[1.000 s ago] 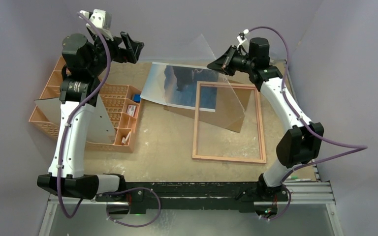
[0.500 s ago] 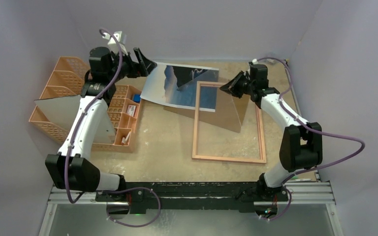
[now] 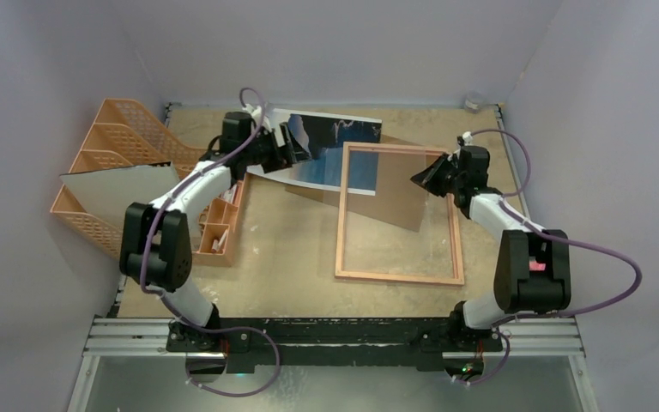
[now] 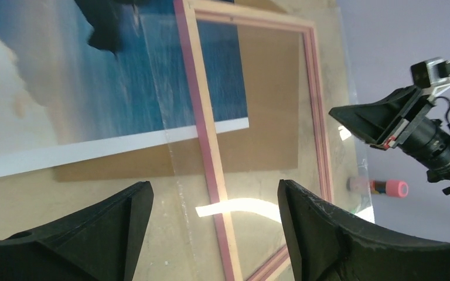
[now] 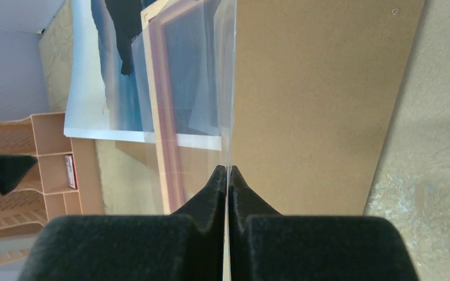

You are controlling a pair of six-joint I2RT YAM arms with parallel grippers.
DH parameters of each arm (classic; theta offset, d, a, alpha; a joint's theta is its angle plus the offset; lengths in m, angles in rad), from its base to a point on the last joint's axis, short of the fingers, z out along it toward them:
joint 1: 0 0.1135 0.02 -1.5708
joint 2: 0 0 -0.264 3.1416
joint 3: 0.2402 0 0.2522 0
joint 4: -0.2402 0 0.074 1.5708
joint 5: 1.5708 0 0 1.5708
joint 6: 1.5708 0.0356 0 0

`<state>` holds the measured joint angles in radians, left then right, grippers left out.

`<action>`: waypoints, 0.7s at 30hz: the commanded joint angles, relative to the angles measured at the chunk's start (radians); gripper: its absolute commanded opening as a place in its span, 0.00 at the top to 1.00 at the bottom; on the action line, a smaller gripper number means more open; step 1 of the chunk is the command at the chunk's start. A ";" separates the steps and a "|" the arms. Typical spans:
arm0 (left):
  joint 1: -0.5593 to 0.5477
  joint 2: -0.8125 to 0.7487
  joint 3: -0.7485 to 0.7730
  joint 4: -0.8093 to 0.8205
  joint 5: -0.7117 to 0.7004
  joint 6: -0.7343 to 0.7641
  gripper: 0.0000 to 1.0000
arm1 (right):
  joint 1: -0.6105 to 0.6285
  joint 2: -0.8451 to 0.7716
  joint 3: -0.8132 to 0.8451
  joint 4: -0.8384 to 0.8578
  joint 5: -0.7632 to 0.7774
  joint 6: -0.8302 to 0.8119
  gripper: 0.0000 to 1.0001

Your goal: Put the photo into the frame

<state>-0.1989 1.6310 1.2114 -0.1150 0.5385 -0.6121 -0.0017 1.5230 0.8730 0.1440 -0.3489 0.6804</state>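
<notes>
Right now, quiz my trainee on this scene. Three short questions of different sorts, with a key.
1. Where they overlap, which lies on top: the photo or the brown backing board?
2. True or false: the left gripper is shut.
3. What does the right gripper pinch? A. the photo B. the clear pane C. the brown backing board

Key: 1. the photo; 2. false, its jaws stand wide apart; 3. B

The light is soft and even in the top view, with faint shadows. In the left wrist view, white glare shines low in the middle on the clear pane (image 4: 240,208). The black fingers (image 4: 328,234) look sharp.
</notes>
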 commanded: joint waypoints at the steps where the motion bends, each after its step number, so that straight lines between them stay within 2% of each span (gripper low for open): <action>1: -0.103 0.100 0.021 0.066 0.009 -0.043 0.21 | -0.039 -0.083 -0.075 0.155 0.019 -0.070 1.00; 9: -0.133 0.201 0.030 0.083 -0.012 -0.066 0.21 | -0.139 -0.031 -0.091 0.203 -0.115 -0.157 1.00; 21: -0.174 0.318 0.058 0.139 0.034 -0.110 0.23 | -0.182 0.105 0.023 0.034 -0.246 -0.331 1.00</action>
<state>-0.3557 1.9232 1.2182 -0.0208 0.5472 -0.7006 -0.1719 1.6112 0.8383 0.2508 -0.5354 0.4473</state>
